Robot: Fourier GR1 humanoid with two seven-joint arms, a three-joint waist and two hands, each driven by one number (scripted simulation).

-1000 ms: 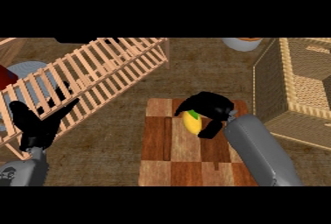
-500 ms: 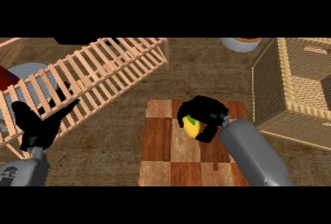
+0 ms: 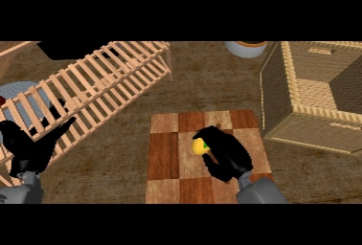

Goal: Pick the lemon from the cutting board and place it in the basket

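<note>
A yellow lemon (image 3: 198, 145) lies on the checkered wooden cutting board (image 3: 166, 148) in the middle of the head view. My right hand (image 3: 225, 153) covers it from the right, fingers and thumb curled round it, so only its left side shows. The woven basket (image 3: 311, 93) stands at the right, its open top well apart from the hand. My left hand (image 3: 28, 146) rests open at the lower left, fingers up, in front of the wooden rack.
A slatted wooden rack (image 3: 99, 91) slants across the left half. A grey plate (image 3: 21, 98) lies behind its slats at the far left. A grey bowl (image 3: 246, 48) sits at the top beside the basket's corner.
My right hand has drawn back toward the near end of the board and closed further round the lemon, with the forearm pulling down out of view. The left hand stayed put.
</note>
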